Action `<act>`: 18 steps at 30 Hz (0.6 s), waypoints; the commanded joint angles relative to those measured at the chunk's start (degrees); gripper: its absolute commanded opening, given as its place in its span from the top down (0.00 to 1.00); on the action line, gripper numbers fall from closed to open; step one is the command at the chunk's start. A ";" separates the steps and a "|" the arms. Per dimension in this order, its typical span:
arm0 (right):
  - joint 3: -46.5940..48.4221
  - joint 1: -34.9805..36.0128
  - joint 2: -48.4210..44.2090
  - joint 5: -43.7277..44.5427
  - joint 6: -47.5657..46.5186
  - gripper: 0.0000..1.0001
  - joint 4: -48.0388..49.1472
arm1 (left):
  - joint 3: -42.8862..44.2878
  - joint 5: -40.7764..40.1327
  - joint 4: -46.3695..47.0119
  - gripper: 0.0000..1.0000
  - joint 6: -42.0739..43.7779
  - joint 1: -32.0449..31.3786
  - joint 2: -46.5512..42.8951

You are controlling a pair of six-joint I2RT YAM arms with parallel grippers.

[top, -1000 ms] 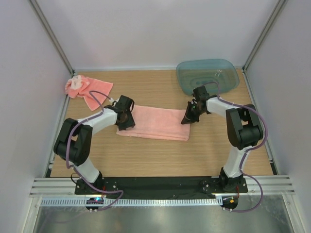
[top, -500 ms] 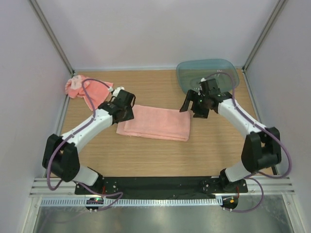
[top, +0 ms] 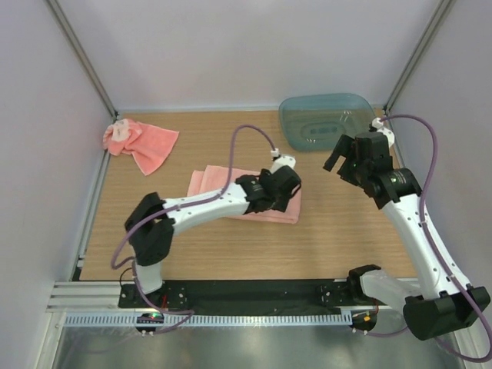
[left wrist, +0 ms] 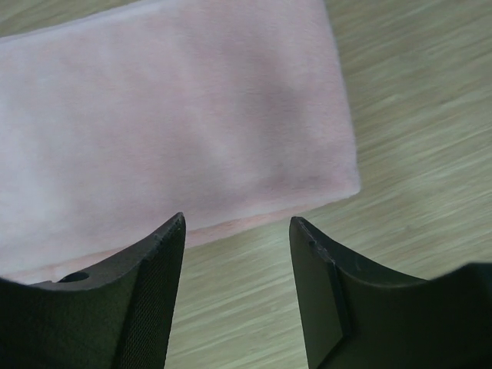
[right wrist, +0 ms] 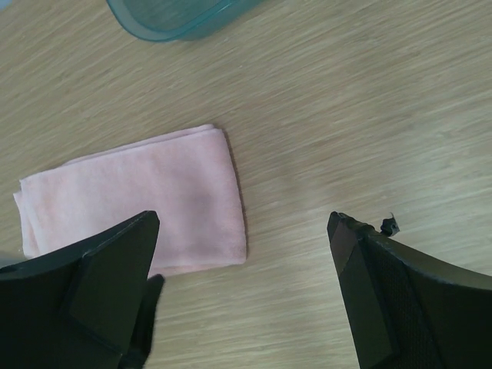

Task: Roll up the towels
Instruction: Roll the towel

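One salmon-pink towel [top: 219, 184] lies folded flat in the middle of the table; it also shows in the left wrist view [left wrist: 169, 115] and the right wrist view [right wrist: 138, 196]. A second towel [top: 142, 142] sits crumpled at the back left. My left arm reaches across the folded towel. Its gripper [top: 278, 192] hangs open over the towel's right end, with bare wood between the fingers [left wrist: 237, 223]. Raised off the table to the right of that towel, my right gripper [top: 337, 160] is wide open and holds nothing [right wrist: 242, 219].
A translucent blue-green tub [top: 327, 119] stands at the back right, just behind my right gripper; its rim [right wrist: 177, 19] shows at the top of the right wrist view. Walls close in the table on the left, back and right.
My right gripper opened, let go of the towel's right end and rose away to the right. My left arm swept from the towel's left end to its right end.
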 commanded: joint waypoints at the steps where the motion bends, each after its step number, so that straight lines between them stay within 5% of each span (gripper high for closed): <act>1: -0.64 -0.86 -5.09 4.63 2.23 0.00 -1.88 | 7.39 -0.67 -0.14 0.42 1.75 -3.16 6.87; 18: -3.37 -0.86 -5.90 0.85 1.35 0.00 -2.58 | 19.99 0.21 -2.61 0.38 4.74 -7.64 22.70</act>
